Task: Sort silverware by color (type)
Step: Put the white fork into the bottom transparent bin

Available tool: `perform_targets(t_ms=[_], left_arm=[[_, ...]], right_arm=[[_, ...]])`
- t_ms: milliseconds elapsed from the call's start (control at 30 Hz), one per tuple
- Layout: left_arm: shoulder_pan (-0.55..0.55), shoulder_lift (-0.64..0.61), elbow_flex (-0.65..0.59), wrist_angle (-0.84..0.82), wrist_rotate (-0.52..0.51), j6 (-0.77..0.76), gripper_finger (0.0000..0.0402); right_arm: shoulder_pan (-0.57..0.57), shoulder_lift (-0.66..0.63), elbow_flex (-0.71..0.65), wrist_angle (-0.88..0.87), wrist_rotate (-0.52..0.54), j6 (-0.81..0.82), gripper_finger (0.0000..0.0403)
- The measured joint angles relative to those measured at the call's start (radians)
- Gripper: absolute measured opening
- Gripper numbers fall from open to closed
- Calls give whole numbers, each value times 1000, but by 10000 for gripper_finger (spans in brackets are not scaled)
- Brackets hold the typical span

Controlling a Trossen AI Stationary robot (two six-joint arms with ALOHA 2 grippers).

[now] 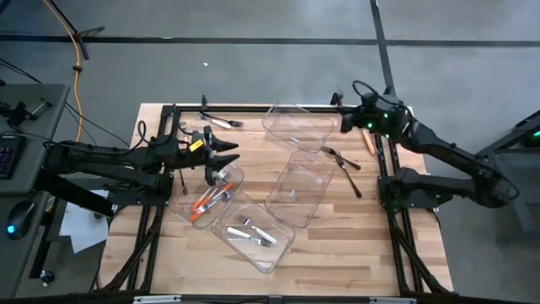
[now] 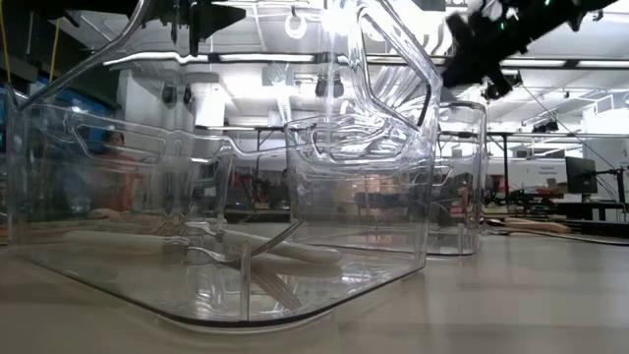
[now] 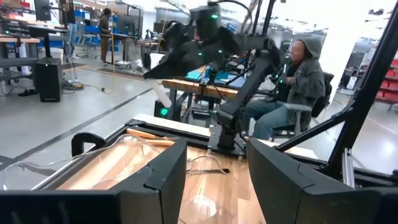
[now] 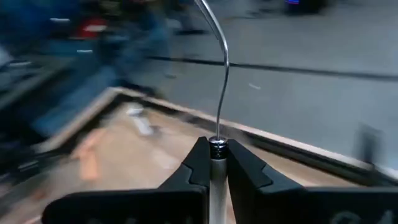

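My right tool (image 4: pixel 211 163) grips a white-handled utensil (image 4: pixel 219 81) at the frame's upper right, lifted for binning. My left tool (image 1: pixel 226 154) hovers wide, having nothing to hold, above the orange-handled silverware (image 1: pixel 207 201).

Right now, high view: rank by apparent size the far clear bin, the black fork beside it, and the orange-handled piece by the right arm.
1. far clear bin
2. black fork
3. orange-handled piece, shortest
The camera is overhead and all three sit at table level, so nearness hardly skews this.

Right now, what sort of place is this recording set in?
Probably a robotics lab or workshop: a wooden table on a dark frame, workbenches with equipment behind, and a seated person nearby.
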Motion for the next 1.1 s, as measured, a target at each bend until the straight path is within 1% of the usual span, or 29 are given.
perform_targets(t_ms=[133,200,300,400,467,600,733,1100], left_arm=[[-2,0,0,79,1,-49,156],[-2,0,0,98,1,-53,156],[-2,0,0,99,2,-34,156],[-2,0,0,94,2,-10,156],[-2,0,0,94,2,-10,156],[-2,0,0,94,3,-10,156],[-2,0,0,94,3,-10,156],[-2,0,0,93,3,-27,156]], right_arm=[[182,27,-2,115,-17,-42,14],[277,66,-2,187,-9,-57,14],[405,142,-2,344,12,-79,14],[496,236,-2,531,18,-93,14],[536,304,-2,650,20,-93,14],[581,423,-2,852,22,-94,14],[591,485,-2,951,25,-92,14],[591,484,-2,972,16,-90,14]])
